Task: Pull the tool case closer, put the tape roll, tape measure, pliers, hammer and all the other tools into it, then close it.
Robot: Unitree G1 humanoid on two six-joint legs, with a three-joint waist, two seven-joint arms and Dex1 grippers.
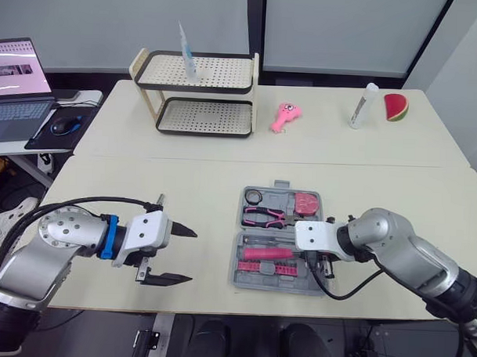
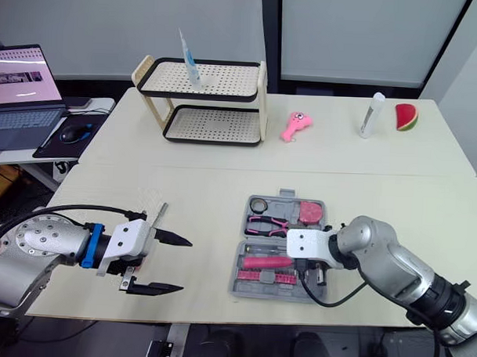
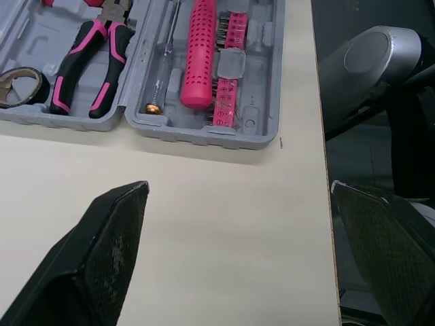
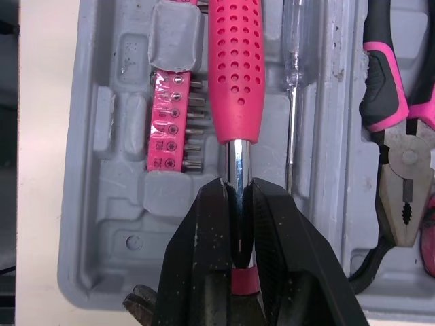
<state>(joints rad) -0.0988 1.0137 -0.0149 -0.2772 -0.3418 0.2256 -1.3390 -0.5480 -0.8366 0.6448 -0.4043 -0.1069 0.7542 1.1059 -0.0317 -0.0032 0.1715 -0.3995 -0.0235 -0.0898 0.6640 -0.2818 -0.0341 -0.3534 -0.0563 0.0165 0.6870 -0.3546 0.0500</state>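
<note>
Though nearly packed, not yet ready for closing. Itemised as follows.

Tool case (image 3: 248,125): open flat on table (image 1: 184,176), both halves facing up, near the front edge, between the two arms.

Far half: tape roll (image 1: 254,196), pliers (image 1: 264,218), tape measure (image 1: 306,203), each lying in a moulded recess.

Near half: hammer (image 4: 236,88), pink handle down in its long recess; screwdriver (image 4: 292,102) just beside it; pink bit strip (image 4: 170,136) on the other side.

Right gripper (image 4: 238,187): closed tight on the hammer's chrome shank, just past the handle's end, reaching down into the tray. Hammer head hidden beneath the fingers.

Left gripper (image 1: 190,257): spread wide, holding nothing, hovering above bare table to the left of the case, well apart from it.

Step judged: seating the hammer, probably the last of the tools, going by the filled recesses.

Hazards:
- Hammer left proud of its recess if released before being pressed home; lid then blocked from shutting.
- Fingers wedged between shank and tray walls; on withdrawal, likely to drag the hammer out or lift the light case with it.
- Case close to the front edge; any shove toward the robot likely to tip it off.
- Black cable (image 1: 327,294) of the right arm hanging over the near half; liable to snag on the rim or get trapped under the lid.
- Closing one-handed: risk of the case sliding rather than folding.
</note>
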